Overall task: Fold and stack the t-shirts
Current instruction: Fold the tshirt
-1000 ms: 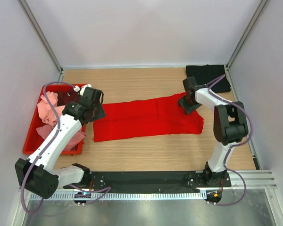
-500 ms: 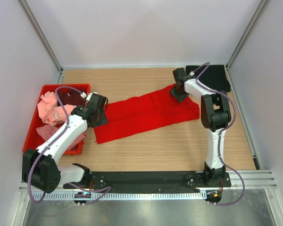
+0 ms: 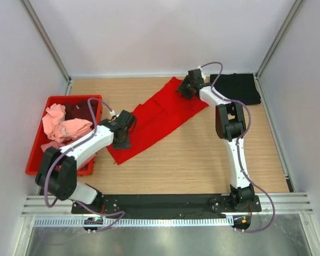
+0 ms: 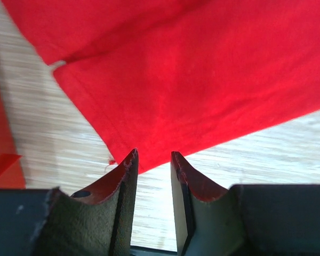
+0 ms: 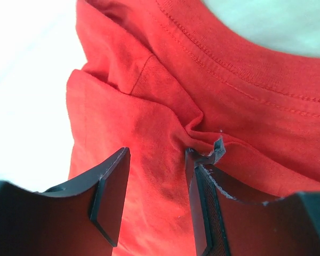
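Red t-shirt (image 3: 160,114): swung from level to diagonal.
Right gripper (image 5: 154,154): moved farther back, fingers apart on the shirt.
Left gripper (image 4: 152,157): narrow gap at shirt's corner; hold unclear.

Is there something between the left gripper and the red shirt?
Nothing visible does. The left gripper sits right at a corner of the red shirt, with bare table and the crate beside it.

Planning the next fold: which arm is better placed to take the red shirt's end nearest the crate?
Probably left. The left gripper sits over that end of the red t-shirt; the right gripper is at its far end, near the black t-shirt.
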